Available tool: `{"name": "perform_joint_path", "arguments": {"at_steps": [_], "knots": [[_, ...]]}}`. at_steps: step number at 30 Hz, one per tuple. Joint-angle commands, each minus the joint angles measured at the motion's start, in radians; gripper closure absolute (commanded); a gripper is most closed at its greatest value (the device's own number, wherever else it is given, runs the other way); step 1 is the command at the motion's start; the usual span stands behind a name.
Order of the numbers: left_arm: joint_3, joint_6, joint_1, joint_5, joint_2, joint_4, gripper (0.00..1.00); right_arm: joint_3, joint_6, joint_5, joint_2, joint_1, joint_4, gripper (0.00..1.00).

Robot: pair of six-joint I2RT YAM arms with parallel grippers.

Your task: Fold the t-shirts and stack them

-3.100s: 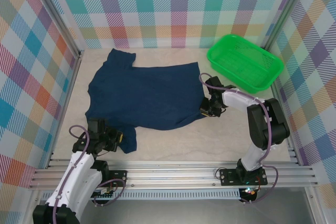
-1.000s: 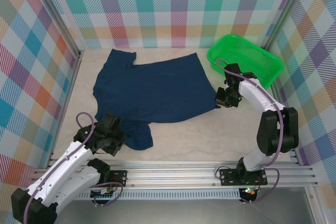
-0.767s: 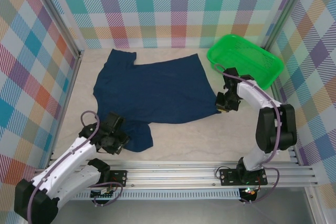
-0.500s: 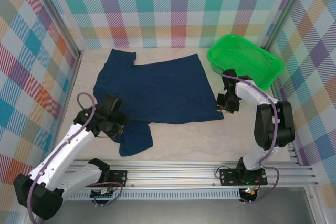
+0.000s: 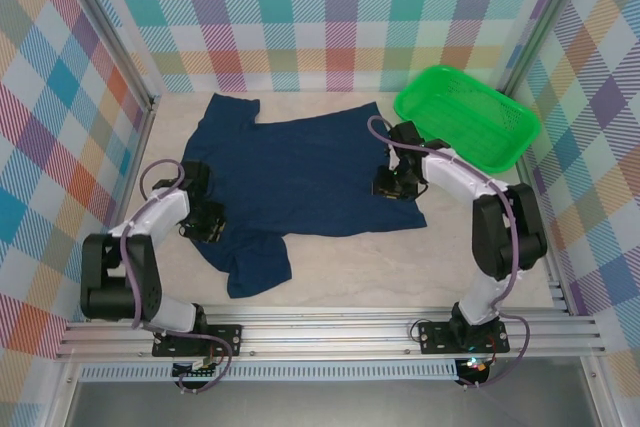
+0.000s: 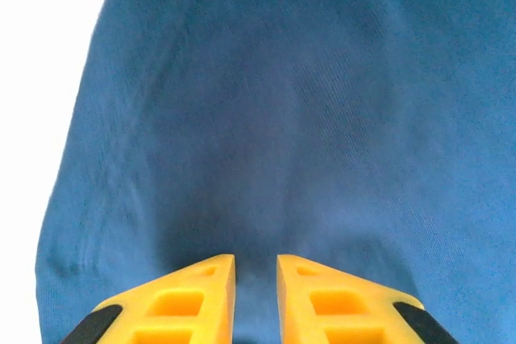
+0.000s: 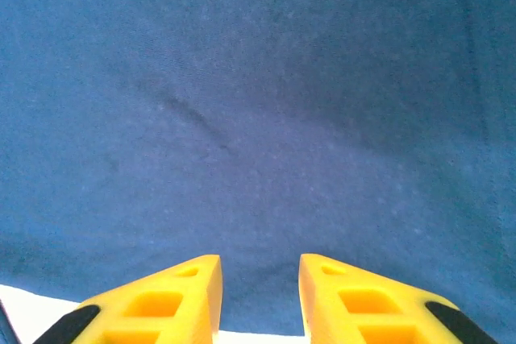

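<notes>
On the tabletop, as seen from beside the rig:

- Tabletop (image 5: 350,267): pale and bare along its near edge, fenced by chequered pastel walls (image 5: 340,17), with a metal rail (image 5: 330,332) running along the front.
- T-shirt (image 5: 300,172): one, dark navy, lying opened out flat. It covers the middle of the tabletop and reaches toward the far left corner. One sleeve (image 5: 230,109) points to the far left corner; the other sleeve (image 5: 255,267) trails toward the near edge, left of centre. The cloth is mostly smooth, with a few soft creases.
- Basket (image 5: 470,122): bright green plastic, set slantwise in the far right corner, just beside the shirt's right edge.
- Left gripper (image 5: 207,224): down on the shirt's left side, close to where the near sleeve begins. In the left wrist view its yellow fingers (image 6: 193,288) stand a narrow slit apart, with blue cloth right at the tips and white tabletop off to the left. Whether a fold is nipped between them I cannot tell.
- Right gripper (image 5: 392,187): on the shirt's right edge, near the basket. In the right wrist view its yellow fingers (image 7: 173,292) are plainly parted, with nothing between them, low over flat cloth close to the cloth's edge.
</notes>
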Motion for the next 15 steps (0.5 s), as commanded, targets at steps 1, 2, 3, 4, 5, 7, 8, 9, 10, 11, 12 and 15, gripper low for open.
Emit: {"name": "perform_joint_path", "arguments": {"at_steps": [1,2,3,4,5,7,8,9,10,11,12,15], "knots": [[0.015,0.092,0.077,-0.044,0.059,0.035,0.81,0.067,-0.023,-0.058,0.066,-0.004,0.005,0.68],[0.026,0.118,0.099,-0.054,0.083,0.035,0.81,0.075,-0.026,-0.051,0.081,-0.003,0.002,0.68],[0.045,0.15,0.124,-0.064,0.119,0.034,0.81,0.083,-0.028,-0.043,0.093,-0.004,0.005,0.67],[0.066,0.183,0.144,-0.063,0.167,0.033,0.81,0.095,-0.031,-0.037,0.111,-0.003,0.008,0.67],[0.087,0.211,0.164,-0.056,0.204,0.037,0.82,0.107,-0.031,-0.034,0.129,-0.003,0.008,0.67],[0.147,0.268,0.202,-0.059,0.28,0.035,0.83,0.139,-0.027,-0.035,0.172,-0.003,0.008,0.67],[0.173,0.287,0.214,-0.068,0.308,0.035,0.83,0.153,-0.022,-0.037,0.191,-0.003,0.01,0.67],[0.208,0.308,0.228,-0.082,0.339,0.028,0.84,0.169,-0.018,-0.035,0.213,-0.001,0.012,0.67],[0.247,0.328,0.236,-0.09,0.372,0.022,0.83,0.187,-0.013,-0.034,0.234,0.0,0.012,0.67],[0.282,0.347,0.242,-0.092,0.398,0.018,0.83,0.201,-0.005,-0.038,0.254,0.0,0.014,0.67],[0.322,0.368,0.244,-0.084,0.431,0.015,0.83,0.223,0.0,-0.041,0.28,0.002,0.012,0.67],[0.449,0.41,0.244,-0.079,0.498,-0.007,0.82,0.307,0.011,-0.003,0.378,0.007,-0.033,0.68]]}}
